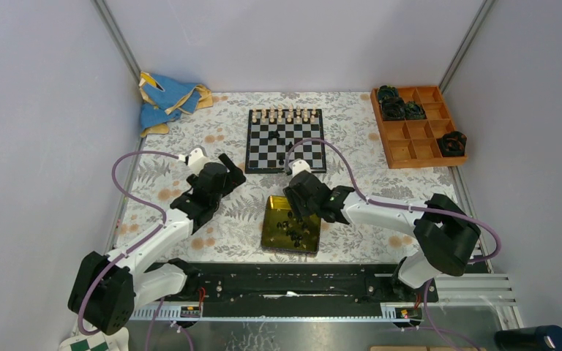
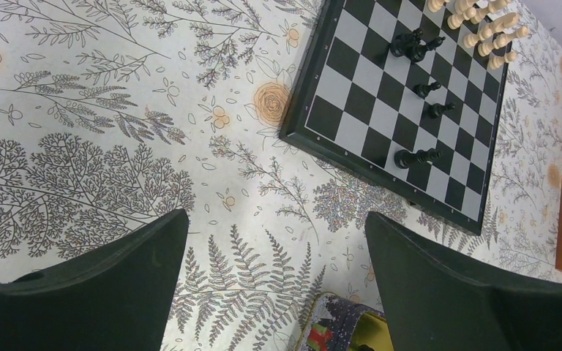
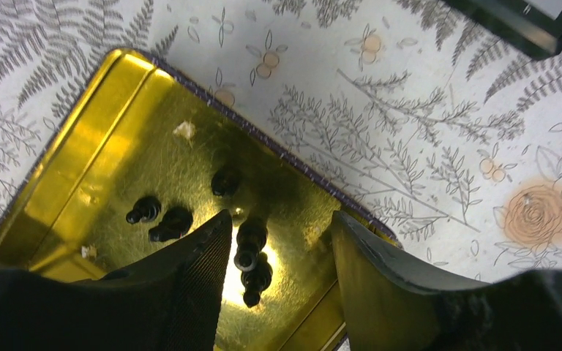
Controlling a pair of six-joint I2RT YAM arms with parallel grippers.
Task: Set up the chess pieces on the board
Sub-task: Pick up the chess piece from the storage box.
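The board (image 1: 285, 142) lies at the back centre of the table, with cream chess pieces (image 1: 285, 115) lined along its far edge. A few black chess pieces (image 2: 417, 157) stand or lie scattered on its squares. More black chess pieces (image 3: 252, 252) lie in the yellow tin (image 3: 117, 131). My right gripper (image 3: 279, 219) hangs low over the tin, open. Two of those pieces lie between its fingers, closer to the left finger (image 3: 197, 270); the right finger stands well clear of them. My left gripper (image 2: 276, 219) is wide open over the floral cloth, left of the tin and holding nothing.
A wooden compartment tray (image 1: 417, 135) with dark round lumps stands at the back right. A blue cloth (image 1: 165, 99) lies at the back left. The tin (image 1: 272, 219) sits just in front of the board, between the two arms.
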